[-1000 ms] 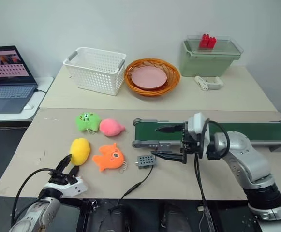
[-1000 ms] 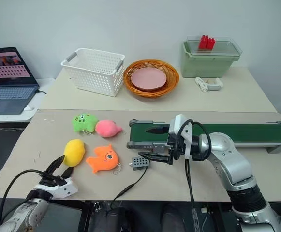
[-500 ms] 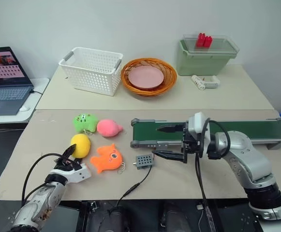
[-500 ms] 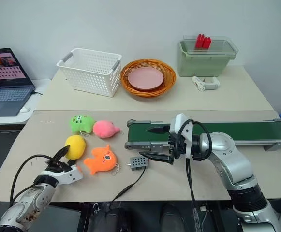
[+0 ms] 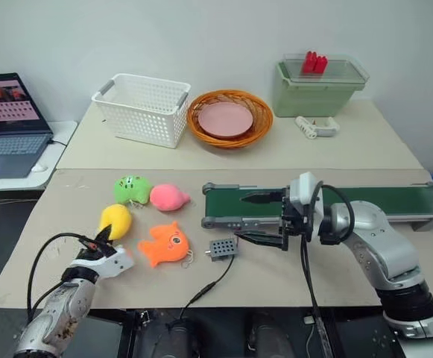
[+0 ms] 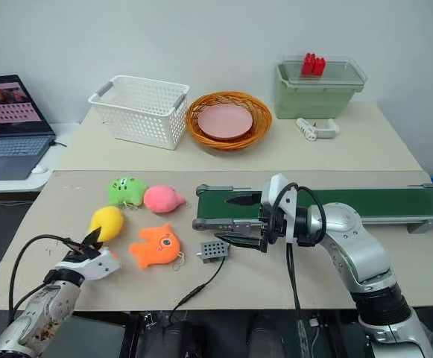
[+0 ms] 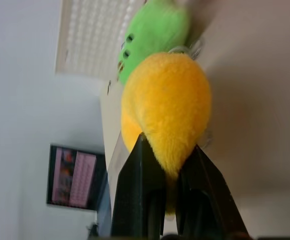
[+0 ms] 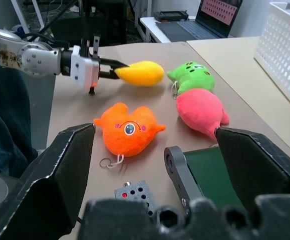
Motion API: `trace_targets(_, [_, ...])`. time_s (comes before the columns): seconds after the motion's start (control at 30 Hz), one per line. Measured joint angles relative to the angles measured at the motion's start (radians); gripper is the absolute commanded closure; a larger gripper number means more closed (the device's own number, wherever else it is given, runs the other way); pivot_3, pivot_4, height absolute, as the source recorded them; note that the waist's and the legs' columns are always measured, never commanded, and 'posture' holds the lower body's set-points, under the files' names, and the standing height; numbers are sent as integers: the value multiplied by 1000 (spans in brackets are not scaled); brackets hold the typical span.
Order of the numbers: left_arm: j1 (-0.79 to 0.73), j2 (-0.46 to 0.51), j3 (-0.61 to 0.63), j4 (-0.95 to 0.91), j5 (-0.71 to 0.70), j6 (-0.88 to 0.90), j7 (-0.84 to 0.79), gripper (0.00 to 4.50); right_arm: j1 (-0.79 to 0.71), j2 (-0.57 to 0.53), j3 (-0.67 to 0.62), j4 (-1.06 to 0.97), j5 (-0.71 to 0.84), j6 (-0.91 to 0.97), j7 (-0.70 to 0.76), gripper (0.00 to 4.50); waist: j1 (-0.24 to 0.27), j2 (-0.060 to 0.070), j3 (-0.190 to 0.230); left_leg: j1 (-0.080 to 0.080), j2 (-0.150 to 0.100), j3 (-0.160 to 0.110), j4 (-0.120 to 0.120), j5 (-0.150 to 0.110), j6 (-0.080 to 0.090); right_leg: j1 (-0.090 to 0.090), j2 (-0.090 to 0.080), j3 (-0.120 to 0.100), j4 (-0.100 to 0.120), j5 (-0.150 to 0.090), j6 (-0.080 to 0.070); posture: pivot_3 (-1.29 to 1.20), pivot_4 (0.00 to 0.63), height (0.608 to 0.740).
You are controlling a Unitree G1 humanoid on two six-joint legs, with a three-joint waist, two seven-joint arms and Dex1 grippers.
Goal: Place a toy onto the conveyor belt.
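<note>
Where the left gripper (image 5: 104, 237) reached over the near left part of the table (image 5: 67, 201), its two black fingers (image 7: 141, 185) were pinched onto the narrow near tip of the yellow toy (image 5: 115, 220). The toy was a plain, fuzzy oval tapering to a point at the gripped end, lemon-like (no face or markings visible), and it stuck out level from the fingers, apparently just clear of the tabletop. Just beyond it lay a green plush (image 5: 133, 188), with a pink plush (image 5: 168, 197) beside that, and an orange fish plush (image 5: 164, 245) sat nearer, to the right of the yellow toy and apart from it. A small grey box (image 5: 223, 247) with a cable lay just to the right of the fish.

Farther right, the conveyor belt (image 5: 365, 200) ran as a dark green strip in a grey frame toward the table's right edge, well apart from the toy. The right gripper (image 5: 259, 218) hung at the belt's left end with its jaws spread wide, holding nothing.

At the back stood a white basket (image 5: 143, 107), an orange wicker bowl (image 5: 231, 119) holding a pink plate, and a green bin (image 5: 319, 86).
</note>
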Motion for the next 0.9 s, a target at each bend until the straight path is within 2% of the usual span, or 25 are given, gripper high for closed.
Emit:
trace_targets(0.13, [-30, -111, 125, -207, -284, 134, -112, 4468, -5, 0, 0, 14, -3, 0, 7, 0, 5, -1, 0, 0, -1, 0, 2, 2, -3, 2, -3, -2, 0, 0, 0, 0, 150, 740])
trace_targets(0.27, [-81, -199, 130, -360, -476, 284, -201, 4468, -8, -4, -1, 25, -5, 0, 15, 0, 3, -1, 0, -1, -1, 0, 6, 1, -2, 3, -1, -1, 0, 1, 2, 0, 150, 740])
trace_targets(0.4, [-178, -268, 162, -448, -624, 486, -207, 4468, -7, -9, -1, 32, -8, 0, 17, 0, 3, -2, 1, -2, -1, 0, 8, 1, -1, 4, 3, -1, 0, 1, 3, 0, 150, 740])
trace_targets(0.5, [-254, -309, 184, -469, -749, 635, -225, 4468, -7, -13, -2, 36, -16, 0, 10, 0, 3, -2, 1, -1, -1, 0, 8, 1, -1, 5, 5, 0, 0, 1, 3, 0, 150, 740])
trace_targets(0.7, [-492, -492, 243, -462, -1234, 921, -264, 4468, 29, -25, -18, 35, -35, 0, -12, 0, 7, -7, 3, -5, -1, -2, 15, 1, 0, 8, 7, 1, -1, 3, 8, 0, 150, 740])
trace_targets(0.8, [-541, -558, 286, -407, -1446, 1036, -217, 4468, 50, -34, -35, 32, -41, 0, -25, 0, -2, -8, 4, -4, -1, -2, 15, 1, 0, 10, 9, 3, -2, 4, 9, 0, 150, 740])
trace_targets(0.9, [-558, -596, 300, -332, -1581, 1113, -161, 4468, 61, -47, -51, 19, -41, 0, -34, 0, -2, -10, 6, 0, 0, -3, 15, 1, -1, 14, 10, 3, -8, 4, 10, 0, 150, 740])
